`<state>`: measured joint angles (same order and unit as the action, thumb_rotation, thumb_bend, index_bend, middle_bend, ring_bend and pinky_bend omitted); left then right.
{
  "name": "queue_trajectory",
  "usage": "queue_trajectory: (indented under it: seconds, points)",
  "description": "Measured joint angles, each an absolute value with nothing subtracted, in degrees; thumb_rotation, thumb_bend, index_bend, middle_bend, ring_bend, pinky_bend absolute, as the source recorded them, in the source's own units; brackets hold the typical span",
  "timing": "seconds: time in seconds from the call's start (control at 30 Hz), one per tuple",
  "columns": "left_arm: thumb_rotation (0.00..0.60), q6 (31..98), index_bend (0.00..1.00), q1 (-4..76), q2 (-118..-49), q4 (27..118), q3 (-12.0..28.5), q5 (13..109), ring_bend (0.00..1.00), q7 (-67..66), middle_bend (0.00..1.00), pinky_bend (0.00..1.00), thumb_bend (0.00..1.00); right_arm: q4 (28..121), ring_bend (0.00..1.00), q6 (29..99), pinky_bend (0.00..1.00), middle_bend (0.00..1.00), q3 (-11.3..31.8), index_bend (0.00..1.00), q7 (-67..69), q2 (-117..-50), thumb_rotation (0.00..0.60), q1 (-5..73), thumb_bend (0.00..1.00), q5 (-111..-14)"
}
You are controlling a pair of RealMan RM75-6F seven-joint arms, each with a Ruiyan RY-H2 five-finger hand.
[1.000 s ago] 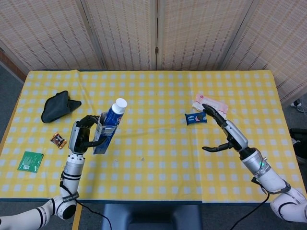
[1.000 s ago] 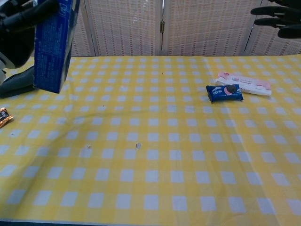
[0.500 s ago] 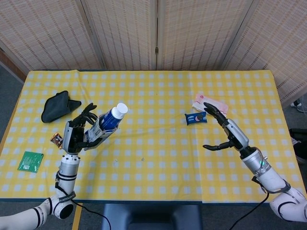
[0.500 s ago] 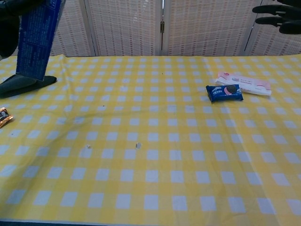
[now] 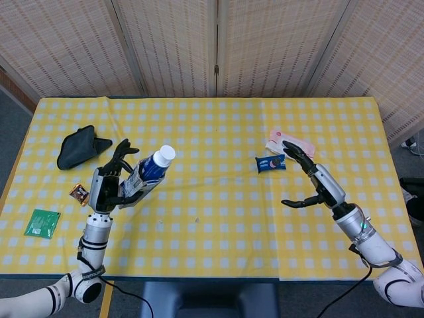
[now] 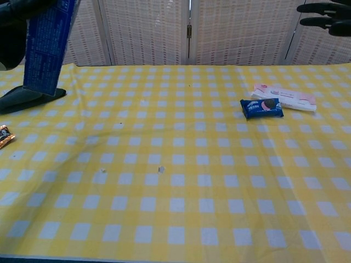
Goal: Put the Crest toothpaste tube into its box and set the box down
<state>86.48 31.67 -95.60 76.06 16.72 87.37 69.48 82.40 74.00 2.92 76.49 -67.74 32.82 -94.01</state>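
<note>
My left hand [image 5: 109,185] grips the blue Crest box [image 5: 141,182] above the left part of the table. The toothpaste tube [image 5: 158,161] sticks out of the box's upper end, its white cap pointing up and to the right. In the chest view the box [image 6: 48,46] hangs at the top left, tilted, with dark fingers [image 6: 22,8] over its top. My right hand [image 5: 317,180] floats open above the right side of the table, fingers spread and holding nothing; only its fingertips [image 6: 323,13] show in the chest view.
A black pouch [image 5: 79,147] lies at the far left. A small brown snack packet [image 5: 80,194] and a green packet [image 5: 42,222] lie near the left edge. A blue cookie pack [image 5: 270,163] and a pink-white packet [image 5: 290,143] lie at the right, beside my right hand.
My left hand tilted the box and tube over to the right and shifted slightly left, fingers spreading more. The right hand stayed essentially in place.
</note>
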Motion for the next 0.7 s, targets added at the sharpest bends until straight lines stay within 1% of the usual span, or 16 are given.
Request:
queue_trajectory:
  seconds: [0.07, 0.2, 0.3, 0.5, 0.63, 0.7]
  points:
    - [0.600, 86.5, 0.59, 31.4, -95.8, 76.7, 17.5, 85.9, 0.07, 70.8, 0.29, 0.02, 0.08, 82.3, 0.04, 74.1, 0.00, 0.00, 2.9, 0.00, 76.6, -67.7, 0.600, 32.8, 0.04, -94.0]
    - [0.600, 86.3, 0.60, 30.5, -95.9, 79.9, 20.7, 81.3, 0.12, 76.0, 0.31, 0.06, 0.08, 82.0, 0.04, 74.1, 0.00, 0.00, 2.9, 0.00, 76.8, -67.7, 0.600, 32.6, 0.04, -93.9]
    - [0.600, 86.5, 0.60, 30.3, -95.9, 81.2, 22.1, 80.1, 0.13, 77.0, 0.32, 0.07, 0.08, 81.7, 0.04, 74.0, 0.00, 0.00, 3.0, 0.00, 77.3, -67.8, 0.600, 32.6, 0.04, -93.7]
    - [0.600, 85.6, 0.60, 30.4, -95.7, 80.8, 21.0, 82.3, 0.14, 74.0, 0.33, 0.07, 0.09, 81.2, 0.05, 73.7, 0.00, 0.00, 3.0, 0.00, 78.0, -68.2, 0.600, 32.8, 0.04, -94.0]
    - [0.600, 85.3, 0.59, 30.5, -95.6, 79.9, 20.0, 83.2, 0.17, 71.7, 0.37, 0.09, 0.09, 80.8, 0.05, 73.8, 0.00, 0.00, 3.0, 0.00, 78.1, -68.3, 0.600, 32.8, 0.04, -94.0]
    - [0.600, 84.8, 0.59, 30.7, -95.5, 79.1, 18.9, 84.0, 0.19, 68.8, 0.39, 0.10, 0.09, 80.6, 0.05, 73.8, 0.00, 0.00, 2.9, 0.00, 78.4, -68.3, 0.600, 32.7, 0.04, -94.0]
